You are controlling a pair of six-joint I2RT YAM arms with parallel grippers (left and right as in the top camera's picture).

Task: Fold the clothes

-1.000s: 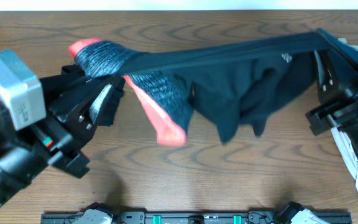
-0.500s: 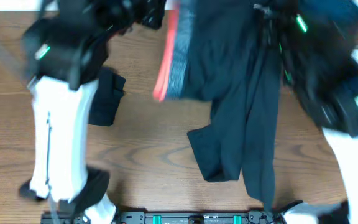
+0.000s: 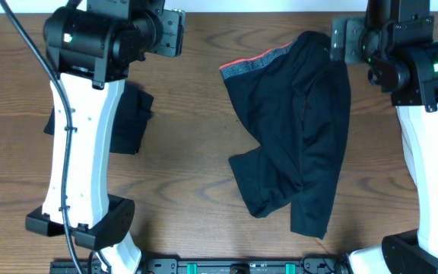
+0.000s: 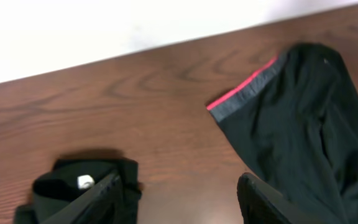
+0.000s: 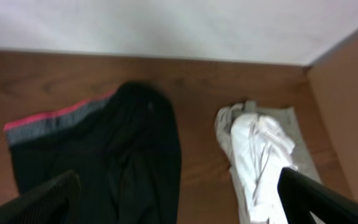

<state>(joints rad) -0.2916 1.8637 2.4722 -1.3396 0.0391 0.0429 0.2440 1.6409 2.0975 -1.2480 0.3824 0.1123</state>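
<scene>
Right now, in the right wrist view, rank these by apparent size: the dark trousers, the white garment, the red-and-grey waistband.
1. dark trousers: largest, even though the frame cuts them off.
2. white garment: clearly smaller.
3. red-and-grey waistband: smallest, a narrow strip.

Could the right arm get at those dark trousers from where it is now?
Probably yes. The right gripper hangs open and empty high above the table, just to the right of the waistband end of the trousers, and nothing lies on top of them or between the two.
</scene>
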